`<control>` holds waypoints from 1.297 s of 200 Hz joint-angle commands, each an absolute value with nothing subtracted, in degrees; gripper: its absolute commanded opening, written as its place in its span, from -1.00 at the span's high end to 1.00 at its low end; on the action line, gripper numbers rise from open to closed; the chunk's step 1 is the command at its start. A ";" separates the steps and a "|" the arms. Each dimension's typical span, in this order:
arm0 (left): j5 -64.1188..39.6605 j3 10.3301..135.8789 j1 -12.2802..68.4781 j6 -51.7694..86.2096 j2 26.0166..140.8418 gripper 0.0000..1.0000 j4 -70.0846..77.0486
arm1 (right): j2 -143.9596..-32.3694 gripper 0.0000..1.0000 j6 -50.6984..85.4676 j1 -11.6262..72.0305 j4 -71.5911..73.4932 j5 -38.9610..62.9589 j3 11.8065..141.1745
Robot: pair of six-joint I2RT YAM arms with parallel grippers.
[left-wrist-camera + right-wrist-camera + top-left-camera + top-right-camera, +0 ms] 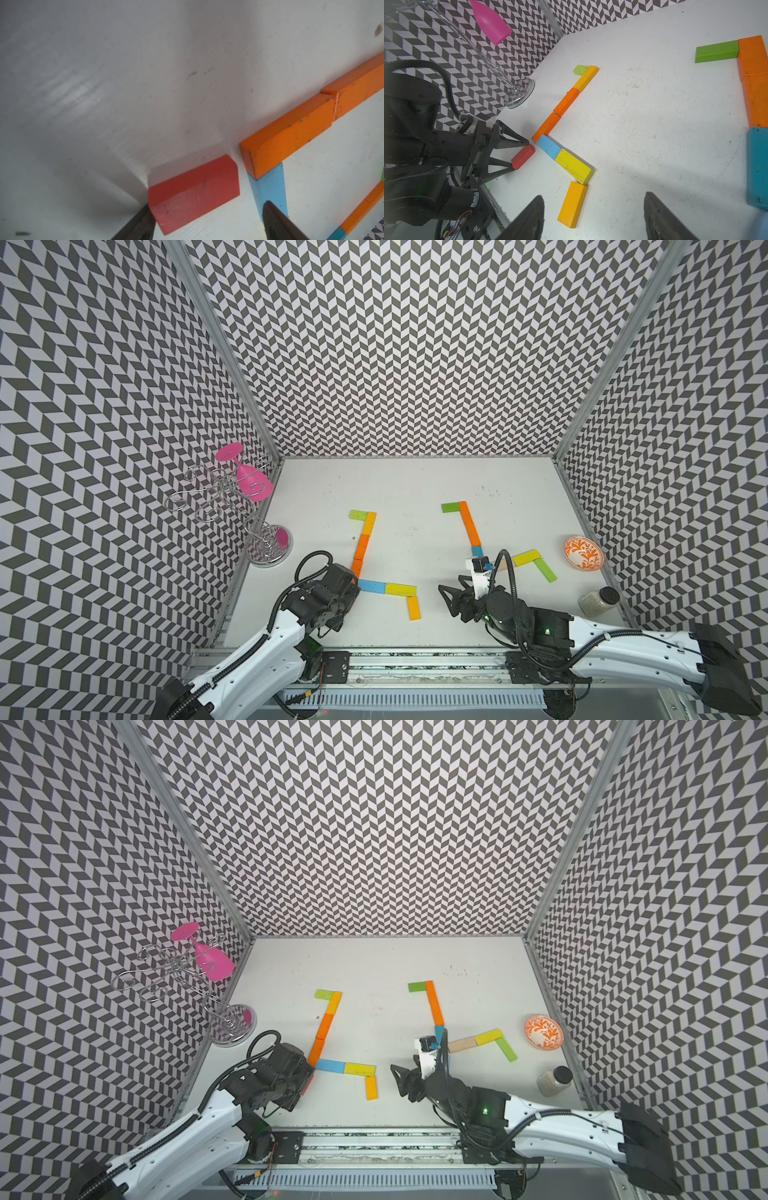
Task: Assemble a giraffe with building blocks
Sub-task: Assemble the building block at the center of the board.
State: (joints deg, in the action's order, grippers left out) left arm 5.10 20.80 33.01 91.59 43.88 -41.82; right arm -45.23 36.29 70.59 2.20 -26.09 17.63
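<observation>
A red block (193,193) lies flat beside the end of the left figure's orange neck blocks (361,546) and its blue block (371,585). My left gripper (207,203) is open and straddles the red block. One finger touches the block's corner and the other stands apart, over the blue block. In a top view only a red sliver (308,1085) shows under the wrist. The figure continues with a yellow block (400,589) and an amber block (572,204). My right gripper (593,195) hangs open and empty just beyond the amber block.
A second block figure (470,522) runs from green and orange to blue, wood, yellow and green at centre right. A wire rack (268,549) with a pink glass (249,483) stands at the left wall. An orange patterned bowl (583,552) and a jar (598,601) sit right.
</observation>
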 commanded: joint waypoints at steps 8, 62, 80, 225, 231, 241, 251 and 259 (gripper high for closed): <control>7.06 20.74 33.31 93.25 43.61 -0.62 -41.24 | -44.91 -0.48 36.87 70.40 4.46 -26.19 17.05; 7.25 21.03 32.72 93.09 44.12 -0.62 -40.92 | -45.05 -0.48 36.91 70.44 4.56 -26.03 16.96; 7.14 21.15 32.61 93.08 44.07 -0.62 -40.54 | -44.95 -0.48 37.00 70.40 4.57 -26.02 16.88; 7.78 22.72 31.99 91.06 45.79 -0.68 -39.86 | -44.65 -0.48 37.04 70.42 4.33 -26.71 16.79; 7.82 22.76 31.99 91.05 45.86 -0.69 -39.71 | -44.65 -0.48 37.08 70.40 4.27 -26.72 16.79; 7.74 22.76 31.99 90.88 46.06 -0.70 -39.51 | -44.65 -0.48 37.05 70.40 4.20 -26.72 16.88; 7.71 22.85 31.99 90.71 46.39 -0.70 -39.29 | -44.56 -0.48 37.16 70.40 4.13 -26.72 16.88; 7.58 22.85 31.99 90.70 46.65 -0.71 -39.19 | -44.51 -0.48 37.24 70.40 3.98 -26.72 16.88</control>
State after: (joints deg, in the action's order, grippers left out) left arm 6.42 21.37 32.23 90.94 46.11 -39.77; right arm -45.19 36.51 70.59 2.20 -26.13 17.61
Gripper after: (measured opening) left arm 0.850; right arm 0.738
